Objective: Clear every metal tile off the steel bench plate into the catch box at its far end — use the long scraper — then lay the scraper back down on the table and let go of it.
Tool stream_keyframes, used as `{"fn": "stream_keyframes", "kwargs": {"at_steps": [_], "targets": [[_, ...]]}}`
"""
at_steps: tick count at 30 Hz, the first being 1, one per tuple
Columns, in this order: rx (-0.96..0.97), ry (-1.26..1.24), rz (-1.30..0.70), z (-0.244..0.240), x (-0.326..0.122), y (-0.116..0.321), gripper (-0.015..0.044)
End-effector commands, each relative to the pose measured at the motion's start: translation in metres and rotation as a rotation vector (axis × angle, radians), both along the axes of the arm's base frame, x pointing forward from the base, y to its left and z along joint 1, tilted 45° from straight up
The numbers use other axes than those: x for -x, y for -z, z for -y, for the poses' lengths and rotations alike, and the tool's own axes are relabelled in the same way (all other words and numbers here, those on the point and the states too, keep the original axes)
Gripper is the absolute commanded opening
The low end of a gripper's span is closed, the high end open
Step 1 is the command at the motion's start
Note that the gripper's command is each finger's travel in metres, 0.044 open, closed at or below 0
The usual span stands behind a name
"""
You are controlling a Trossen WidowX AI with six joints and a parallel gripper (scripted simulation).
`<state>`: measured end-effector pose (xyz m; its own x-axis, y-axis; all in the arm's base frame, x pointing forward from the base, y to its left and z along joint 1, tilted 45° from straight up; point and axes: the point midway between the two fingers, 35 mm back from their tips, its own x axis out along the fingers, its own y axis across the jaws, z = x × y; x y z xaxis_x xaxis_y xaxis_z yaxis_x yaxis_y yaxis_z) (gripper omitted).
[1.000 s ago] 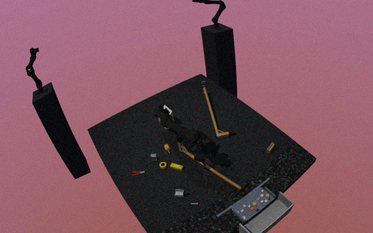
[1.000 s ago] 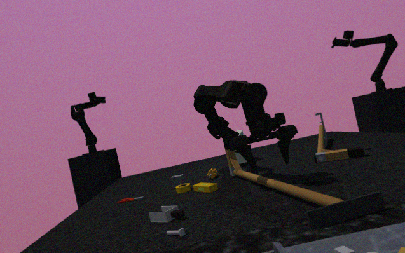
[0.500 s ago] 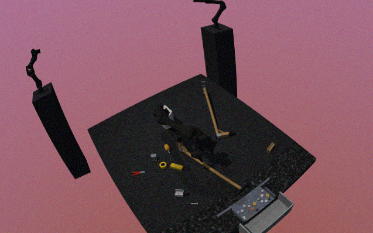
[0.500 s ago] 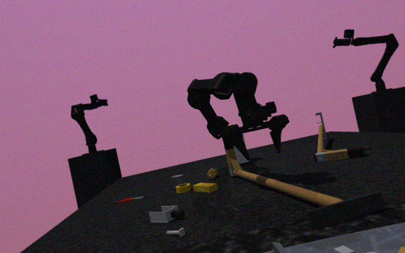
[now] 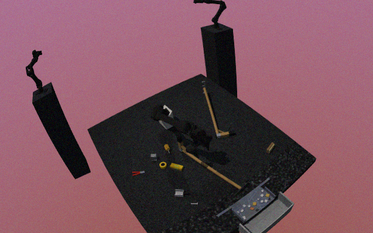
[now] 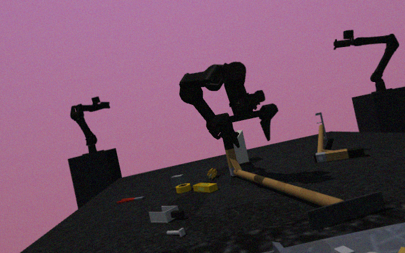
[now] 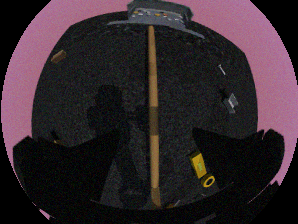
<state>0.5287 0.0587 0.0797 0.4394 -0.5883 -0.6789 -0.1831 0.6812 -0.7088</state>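
The long scraper (image 5: 219, 174) (image 6: 290, 188) (image 7: 154, 90) lies on the table, its wooden handle running to a dark blade (image 6: 346, 208) beside the steel plate (image 5: 250, 199) (image 6: 391, 231). An angled wooden grip piece (image 6: 231, 157) is at its other end. My gripper (image 6: 253, 143) (image 7: 157, 132) is wide open and empty above the handle. In the wrist view the handle passes between the fingers, below them. Several small tiles, white ones and orange ones such as one tile (image 5: 254, 204), are spread on the plate. The grey catch box (image 5: 269, 217) adjoins the plate's far side and shows no tiles.
A second wooden-handled tool (image 5: 211, 111) (image 6: 332, 155) lies across the table. A yellow block (image 5: 176, 166) (image 6: 205, 187) (image 7: 199, 165), yellow ring (image 5: 163, 165) (image 6: 183, 188), red-handled pliers (image 5: 138, 173) and grey bracket (image 5: 179, 192) lie to one side. A wooden block (image 5: 270, 147) is near the right edge.
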Motion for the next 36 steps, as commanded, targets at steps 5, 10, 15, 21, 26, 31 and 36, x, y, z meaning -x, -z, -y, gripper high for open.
{"fn": "stream_keyframes", "kwargs": {"at_steps": [5, 10, 15, 21, 26, 31, 36], "targets": [[-0.005, -0.012, 0.014, -0.004, 0.017, -0.016, 0.044], [-0.007, -0.024, 0.023, -0.007, 0.028, -0.026, 0.044], [-0.009, -0.035, 0.032, -0.009, 0.039, -0.035, 0.044], [-0.012, -0.049, 0.043, -0.011, 0.054, -0.045, 0.044], [-0.014, -0.06, 0.052, -0.013, 0.066, -0.053, 0.044], [-0.017, -0.071, 0.061, -0.013, 0.079, -0.059, 0.044], [-0.019, -0.083, 0.07, -0.014, 0.091, -0.065, 0.044]]}}
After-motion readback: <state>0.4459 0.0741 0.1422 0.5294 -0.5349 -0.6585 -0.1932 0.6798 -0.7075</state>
